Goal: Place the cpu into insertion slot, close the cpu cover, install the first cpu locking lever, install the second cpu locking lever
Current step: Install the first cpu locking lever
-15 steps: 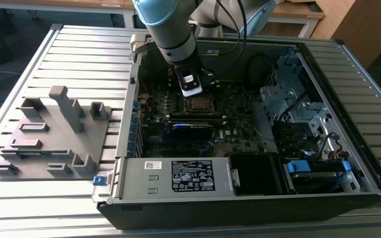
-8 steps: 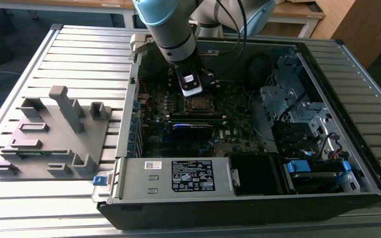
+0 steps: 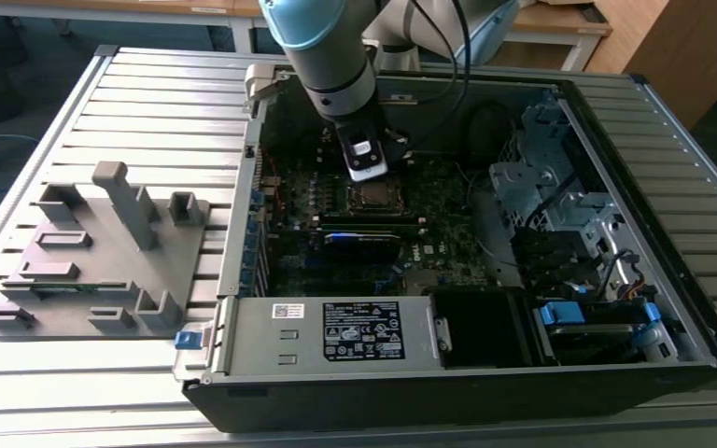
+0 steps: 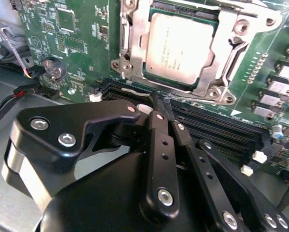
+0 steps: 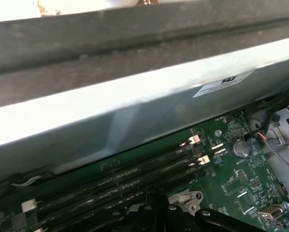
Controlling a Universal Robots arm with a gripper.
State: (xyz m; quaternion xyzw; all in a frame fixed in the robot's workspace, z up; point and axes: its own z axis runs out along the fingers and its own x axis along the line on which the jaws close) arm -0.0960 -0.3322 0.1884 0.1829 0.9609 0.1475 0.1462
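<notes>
On 1 slatted table [image 3: 147,112] lies 1 open computer case [image 3: 458,392], taking up the middle and the side toward the exterior view's right. 1 grey fixture [image 3: 97,252] sits near the table's edge on the exterior view's left. 1 arm reaches down into the case, and its gripper [image 3: 369,175] hangs just over the middle of the green board [image 4: 76,34].

The 1 cpu [image 4: 179,46] sits flat in the 1 slot [image 4: 183,9], and the 1 cover [image 4: 134,43] lies down around it, its window showing the chip's grey top. I cannot tell how the levers stand.

In the second wrist view the gripper [image 4: 159,104] has its 2 black fingers [image 4: 156,140] pressed together with nothing seen between them. Their tip is just beside the cover's edge, over the long black memory slots [image 4: 217,128]. 1 coin cell [image 4: 53,68] sits on the board, well apart from the socket.
</notes>
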